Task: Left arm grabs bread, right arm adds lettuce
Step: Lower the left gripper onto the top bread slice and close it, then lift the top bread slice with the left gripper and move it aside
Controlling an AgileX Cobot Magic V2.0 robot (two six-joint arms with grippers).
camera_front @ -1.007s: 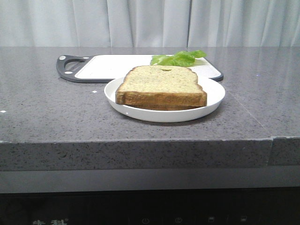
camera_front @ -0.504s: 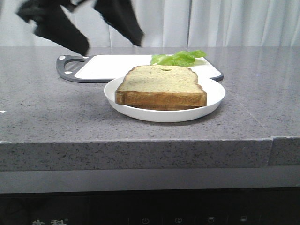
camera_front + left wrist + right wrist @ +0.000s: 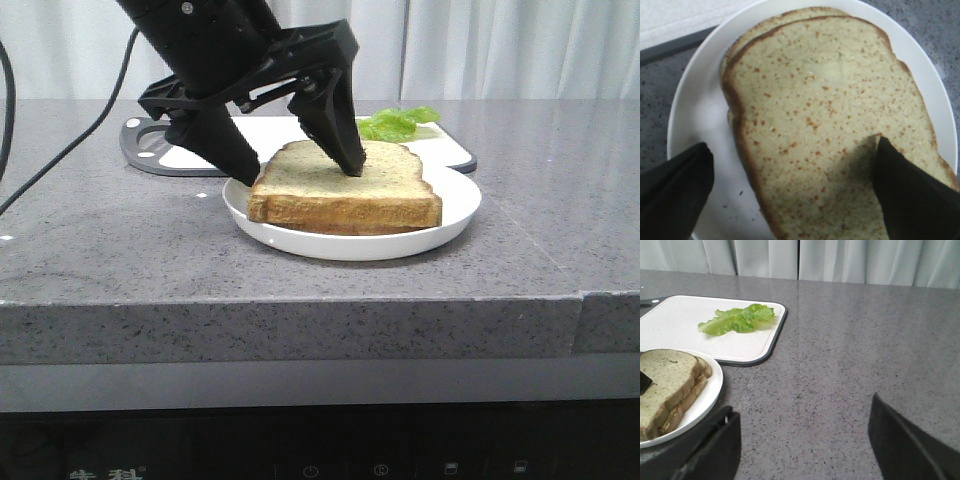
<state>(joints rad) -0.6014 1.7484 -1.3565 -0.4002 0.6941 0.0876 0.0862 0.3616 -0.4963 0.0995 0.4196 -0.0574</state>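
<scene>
A white plate [image 3: 455, 215] sits on a grey stone counter [image 3: 100, 250]. On the plate lie two stacked bread slices; the top bread [image 3: 345, 180] is speckled tan. The left gripper [image 3: 296, 163] is spread wide over the plate, one pointed finger [image 3: 335, 130] pressing on the bread's face, the other beside its crust. Behind the plate, a lettuce leaf [image 3: 737, 320] rests on a white cutting board [image 3: 670, 325]. The right gripper [image 3: 802, 440], beside the plate, stands parted and empty.

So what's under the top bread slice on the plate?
A second slice lies under the bread, its crust edge peeking out, on the white plate. Anything between or beneath them is hidden.
</scene>
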